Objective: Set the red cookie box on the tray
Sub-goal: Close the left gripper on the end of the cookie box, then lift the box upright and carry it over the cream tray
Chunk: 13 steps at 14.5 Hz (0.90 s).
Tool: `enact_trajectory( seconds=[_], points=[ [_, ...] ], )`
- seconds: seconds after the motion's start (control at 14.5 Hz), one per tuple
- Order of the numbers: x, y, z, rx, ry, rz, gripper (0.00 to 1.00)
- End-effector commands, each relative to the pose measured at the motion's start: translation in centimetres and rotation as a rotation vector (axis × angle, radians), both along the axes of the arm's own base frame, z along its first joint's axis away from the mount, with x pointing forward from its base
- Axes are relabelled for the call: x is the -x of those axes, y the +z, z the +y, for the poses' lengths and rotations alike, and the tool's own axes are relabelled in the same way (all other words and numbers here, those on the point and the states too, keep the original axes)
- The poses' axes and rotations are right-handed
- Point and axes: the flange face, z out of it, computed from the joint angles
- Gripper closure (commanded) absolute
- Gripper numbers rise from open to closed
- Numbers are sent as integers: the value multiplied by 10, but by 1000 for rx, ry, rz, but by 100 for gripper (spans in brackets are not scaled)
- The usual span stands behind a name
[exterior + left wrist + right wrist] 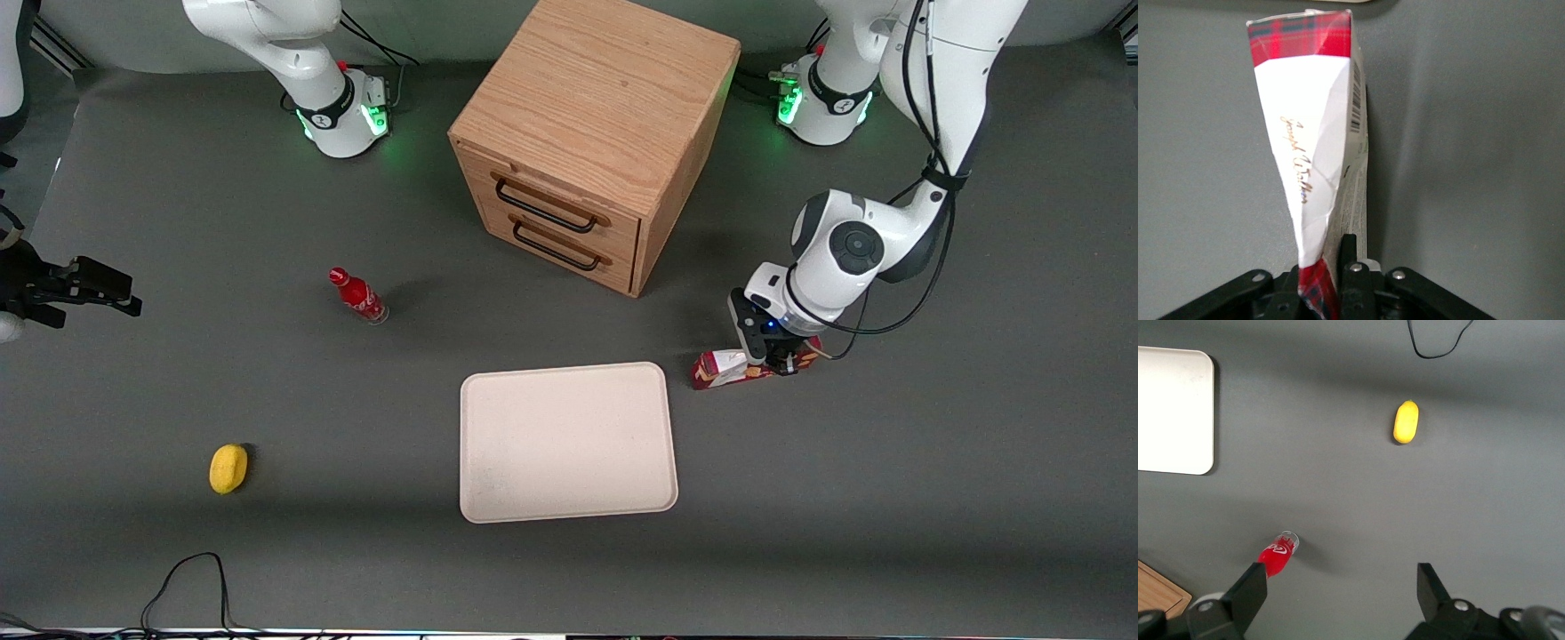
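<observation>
**Box pinched at one end, tray just alongside**

The gripper [772, 357] is sitting low over the table w/ its fingers closed on the red cookie box [722, 369], clamping it near the end that's farther from the tray. The wrist cam is showing it clearly: the carton [1315, 153] is squeezed at the grip point, white label panel creasing and narrowing down to where the pads are biting, so the box is reading as soft, prob. partly empty.

Box is lying on, or barely off, the gray mat — can't tell which. Its long axis is running roughly parallel to the tray's nearest long rim, pointing from the gripper toward the tray [569, 507]. Free end of the box is just beside the tray's corner, apart from it, not overlapping the rim.

Key relation for the move: tray is lying toward the parked arm's end from the gripper and slightly nearer the front cam. Since the box is sticking out ahead of the gripper in that same direction, I'd judge a short lift plus sideways carry is enough, w/ the free end clearing the low rim first. Risk: off-centre grip on a crushed carton, so the free end may be drooping or swinging.

Elsewhere, not in the way: wooden drawer cabinet [594, 133], small red bottle [357, 296], yellow lemon-like obj [228, 468].
</observation>
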Motion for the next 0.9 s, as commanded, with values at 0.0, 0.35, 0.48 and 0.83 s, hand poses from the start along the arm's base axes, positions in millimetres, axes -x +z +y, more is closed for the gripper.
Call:
enact_trajectory(
  seconds=[0.0, 0.35, 0.48, 0.83],
  points=[
    [-3, 16, 1, -4, -12, -23, 100],
    [-20, 118, 1, -48, 70, 67, 100],
    [-31, 178, -3, -91, 150, 175, 100],
    [-33, 314, 2, -155, 288, 287, 100]
  ],
)
